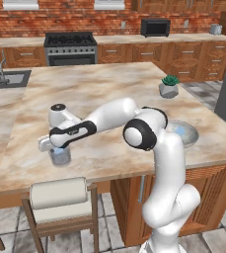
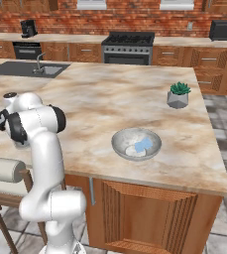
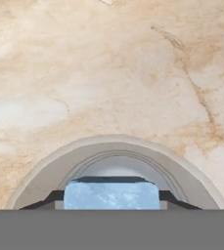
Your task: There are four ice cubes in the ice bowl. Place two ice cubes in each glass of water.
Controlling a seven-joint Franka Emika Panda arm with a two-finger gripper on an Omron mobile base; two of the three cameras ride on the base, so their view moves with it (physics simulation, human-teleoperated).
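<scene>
The white arm reaches to its left over the beige marbled counter (image 1: 109, 89), and its gripper (image 3: 112, 204) hangs straight above a short clear tumbler of bluish-grey water (image 1: 60, 156) near the counter's front edge. In the hand view a small light-blue translucent ice cube (image 3: 112, 195) sits between the two dark finger tips, with the tumbler's pale round rim arching just beyond it; the jaws are closed on the cube.

Well to the right of that tumbler stands the wide shallow whitish-grey bowl (image 2: 136, 145), with light-blue ice (image 2: 144, 144) still lying in it; how many pieces I cannot tell. A small grey pot with a green plant (image 2: 178, 96) stands farther back from the tumbler, beyond the bowl.

The step in hand looks like dropping this cube into the water. The alignment looks good: the rim lies ahead of the cube and on both sides of it, so a release now should land it in the tumbler. Lowering too far could knock the tumbler towards the counter's edge.
</scene>
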